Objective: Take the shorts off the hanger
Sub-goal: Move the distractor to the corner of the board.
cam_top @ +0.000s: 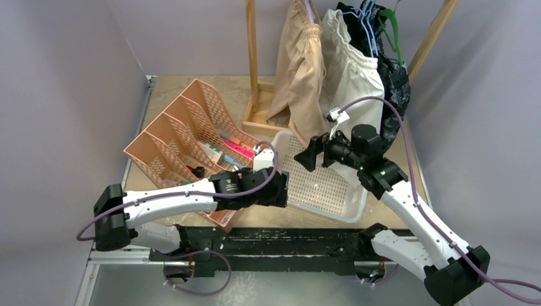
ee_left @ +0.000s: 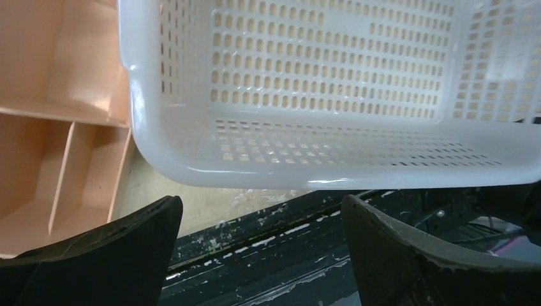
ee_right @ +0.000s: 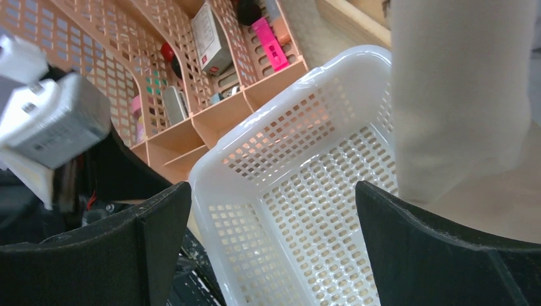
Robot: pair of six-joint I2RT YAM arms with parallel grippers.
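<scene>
Three pairs of shorts hang from hangers on a wooden rack at the back: tan shorts (cam_top: 300, 70), white shorts (cam_top: 351, 70) and a dark patterned pair (cam_top: 397, 83) at the right. My right gripper (cam_top: 307, 155) hovers open over the white basket (cam_top: 322, 188), below and in front of the white shorts, holding nothing. In the right wrist view the tan shorts (ee_right: 459, 95) hang at the right, by the open gripper (ee_right: 273, 204). My left gripper (cam_top: 282, 189) is low at the basket's near left corner. It is open and empty in its wrist view (ee_left: 261, 220), facing the basket wall (ee_left: 319, 166).
A peach file organizer (cam_top: 185, 140) holding small items lies left of the basket. The rack's upright post (cam_top: 252, 57) and base (cam_top: 258, 118) stand behind the basket, with a slanted post (cam_top: 430, 38) at the right. Blue (cam_top: 370, 19) and green (cam_top: 390, 32) hangers show above the shorts.
</scene>
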